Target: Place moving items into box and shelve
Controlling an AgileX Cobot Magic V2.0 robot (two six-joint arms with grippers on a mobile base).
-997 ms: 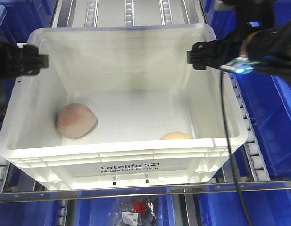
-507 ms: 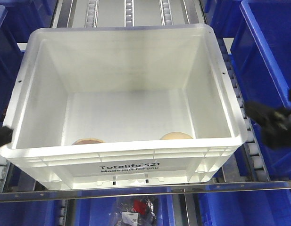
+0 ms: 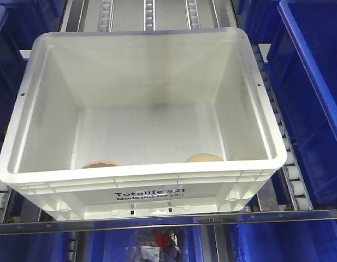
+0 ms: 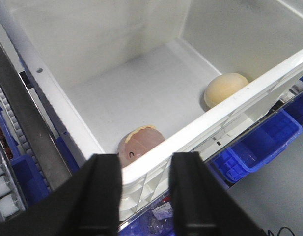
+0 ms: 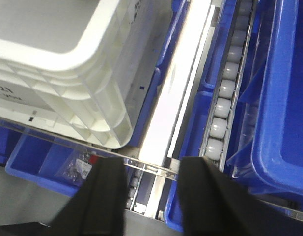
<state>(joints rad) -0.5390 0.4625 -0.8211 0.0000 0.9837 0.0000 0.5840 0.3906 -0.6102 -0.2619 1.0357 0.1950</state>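
Inside the box (image 3: 37, 109) sit both lumps, pink (image 4: 140, 142) & yellow (image 4: 226, 88). Pincers L (image 4: 144, 191) & R (image 5: 152, 196) apart, empty. Job looks done; next maybe back off.

Bright light from above makes the white box (image 3: 141, 180) glow — its rim almost washes out. Soft shadows sit inside. Both wrist views show dark, blurry jaws up close.

left tool (image 4: 144, 194): two broad matte-black fingers | right tool (image 5: 153, 196): same, blurred, possibly plastic
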